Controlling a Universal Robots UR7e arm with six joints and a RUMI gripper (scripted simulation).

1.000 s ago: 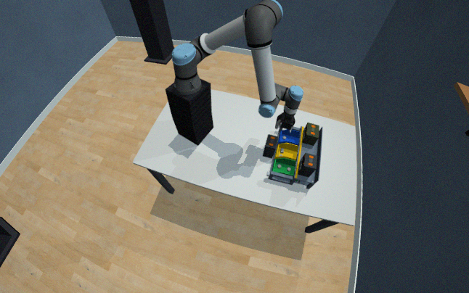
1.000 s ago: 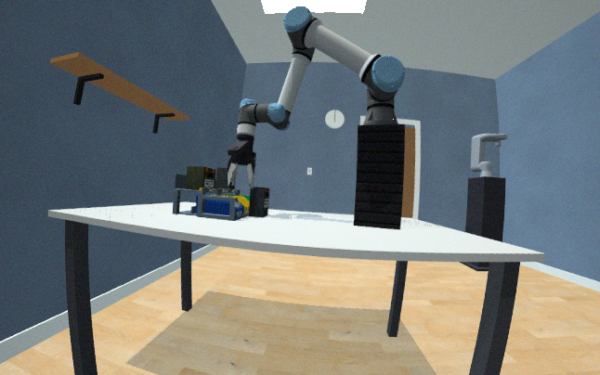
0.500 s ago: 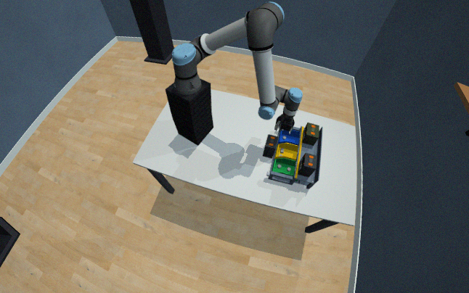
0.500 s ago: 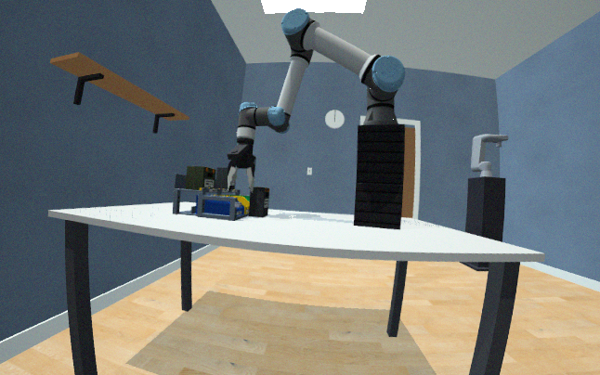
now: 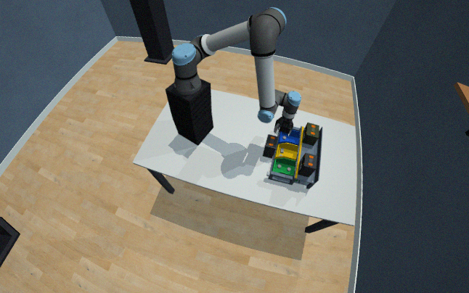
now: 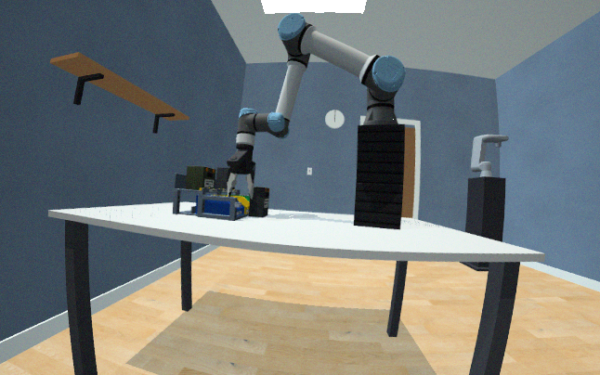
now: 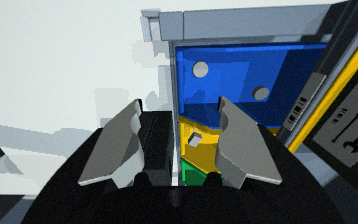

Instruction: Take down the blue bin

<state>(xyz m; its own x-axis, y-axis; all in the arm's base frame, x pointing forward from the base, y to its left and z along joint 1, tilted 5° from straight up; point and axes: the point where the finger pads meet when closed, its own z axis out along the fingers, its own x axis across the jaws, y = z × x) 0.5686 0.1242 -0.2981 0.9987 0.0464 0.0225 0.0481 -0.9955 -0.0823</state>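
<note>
Arm reaching down over the blue bin at the end of the little shelf

The gripper [image 5: 284, 131] hangs over the near edge of the blue bin [image 5: 290, 137], its jaws apart with nothing between them; from the wrist view one finger [image 7: 243, 145] sits over the bin's side and the other finger [image 7: 116, 145] hangs outside the shelf's grey frame [image 7: 240, 24]. The blue bin is in the shelf on the white table [image 5: 225, 120], at the end nearest the arm, with a yellow bin [image 5: 287, 150] next to it and a green bin [image 5: 284, 166] beyond that. Two small round grey parts [image 7: 200, 69] lie in the blue bin. A dark box [image 5: 270, 145] stands on the table just beside the shelf, and two more dark boxes [image 5: 311, 133] sit on the shelf's far side behind a yellow divider [image 5: 300, 152]
</note>
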